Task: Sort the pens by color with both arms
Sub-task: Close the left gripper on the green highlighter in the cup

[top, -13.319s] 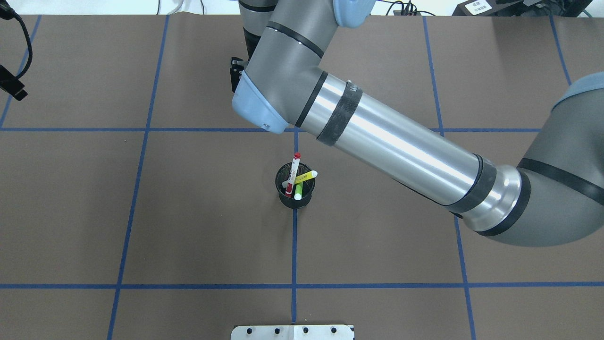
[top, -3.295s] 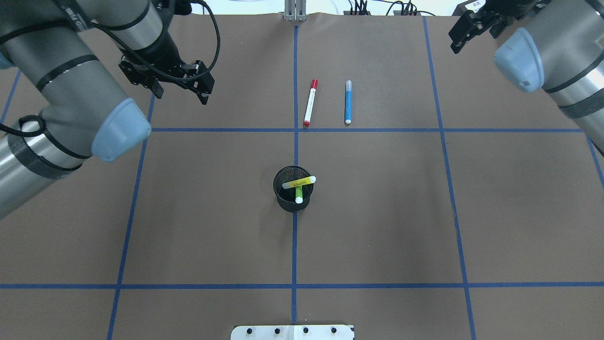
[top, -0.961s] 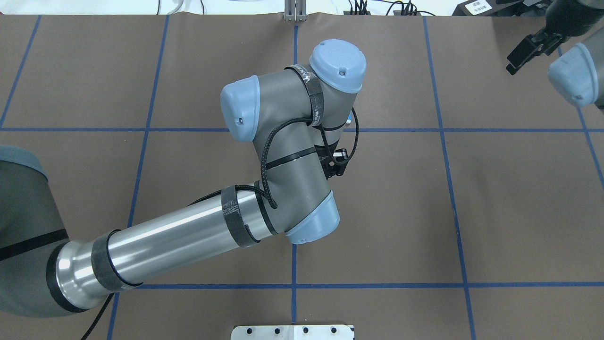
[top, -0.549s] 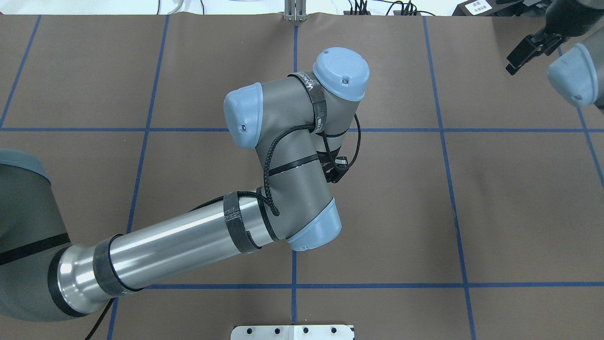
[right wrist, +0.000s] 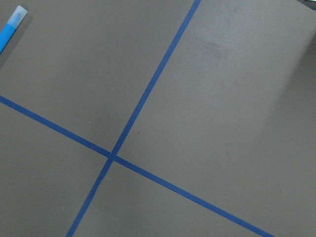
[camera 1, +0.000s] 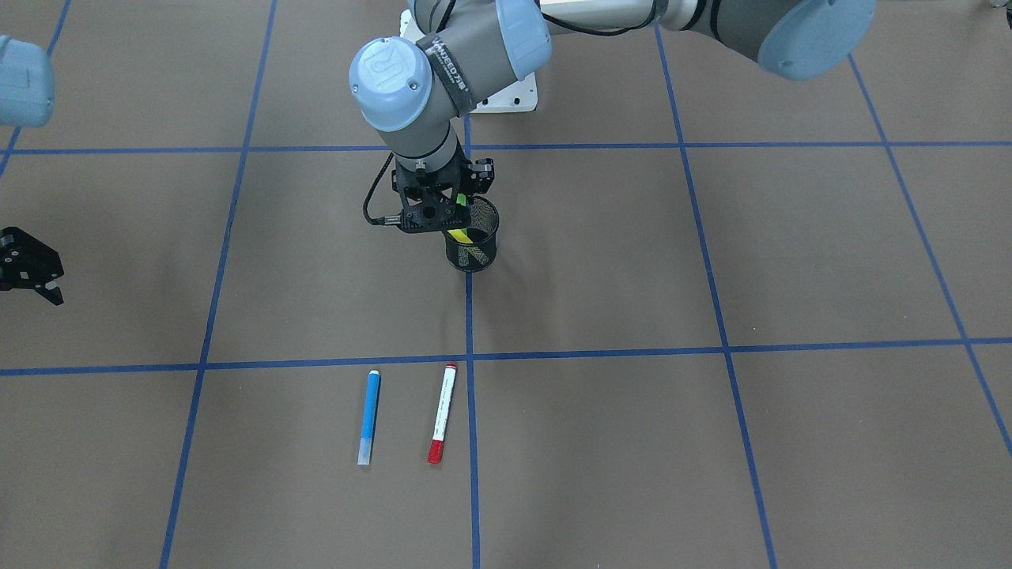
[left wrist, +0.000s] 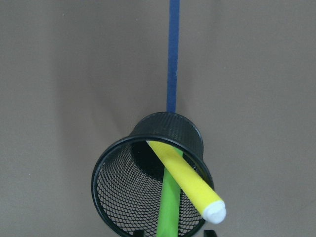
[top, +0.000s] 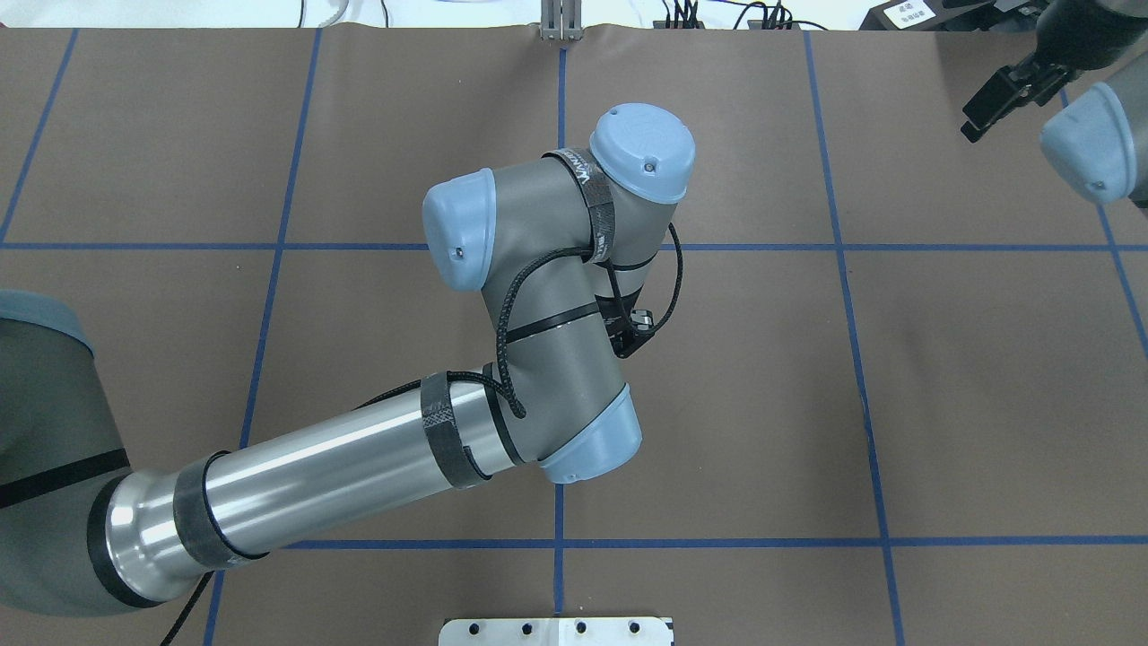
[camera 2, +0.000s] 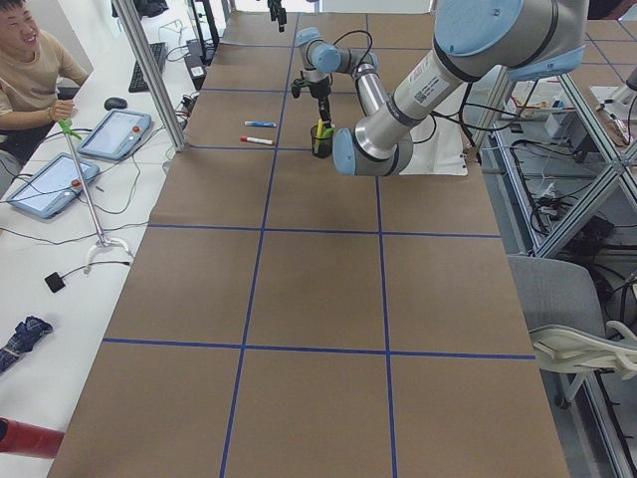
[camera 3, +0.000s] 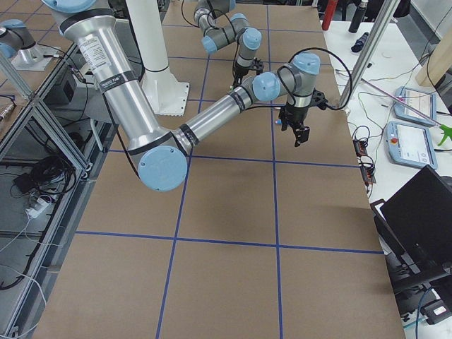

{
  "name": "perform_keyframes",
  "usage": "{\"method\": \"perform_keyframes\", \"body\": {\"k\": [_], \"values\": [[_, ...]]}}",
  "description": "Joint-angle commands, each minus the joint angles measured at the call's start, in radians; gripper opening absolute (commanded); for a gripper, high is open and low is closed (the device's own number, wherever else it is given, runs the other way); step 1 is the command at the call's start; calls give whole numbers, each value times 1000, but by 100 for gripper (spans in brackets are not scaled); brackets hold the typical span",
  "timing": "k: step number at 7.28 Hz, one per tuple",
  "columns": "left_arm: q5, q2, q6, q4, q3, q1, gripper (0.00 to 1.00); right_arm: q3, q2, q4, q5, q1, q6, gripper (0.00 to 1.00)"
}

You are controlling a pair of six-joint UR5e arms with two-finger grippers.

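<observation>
Nearest the operators' side of the desk [camera 1: 711, 442], the blue pen [camera 1: 368, 417] and the white pen with red ends [camera 1: 442, 412] are lying flat, side by side but apart. Both are pointing roughly along the crosswise blue tape line [camera 1: 473, 474], with the white pen just beside it.

Further in, the black mesh cup [camera 1: 472, 253] is standing upright on that same tape line. The yellow pen [left wrist: 185, 180] and the green pen [left wrist: 169, 210] are leaning inside it, with the yellow one crossing over the green and its pale tip sticking out past the rim.

The left hand [camera 1: 440, 217] is hanging straight down over the cup. Its fingertips [left wrist: 140, 232] are parted, sitting on either side of the green pen with gaps showing, gripping nothing.

The right hand [camera 1: 28, 269] is hovering over bare desk far to the robot's right, well apart from every pen. Its fingers are parted wide.
</observation>
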Motion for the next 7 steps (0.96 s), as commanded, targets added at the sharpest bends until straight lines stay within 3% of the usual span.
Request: {"method": "perform_keyframes", "body": {"k": [1, 5, 7], "values": [[-1, 1, 2, 0, -1, 4, 50, 0, -2, 0, -1, 0, 1, 100], [-1, 4, 2, 1, 2, 15, 46, 0, 0, 0, -1, 0, 4, 100], [-2, 21, 2, 0, -5, 15, 29, 0, 0, 0, -1, 0, 4, 100]]}}
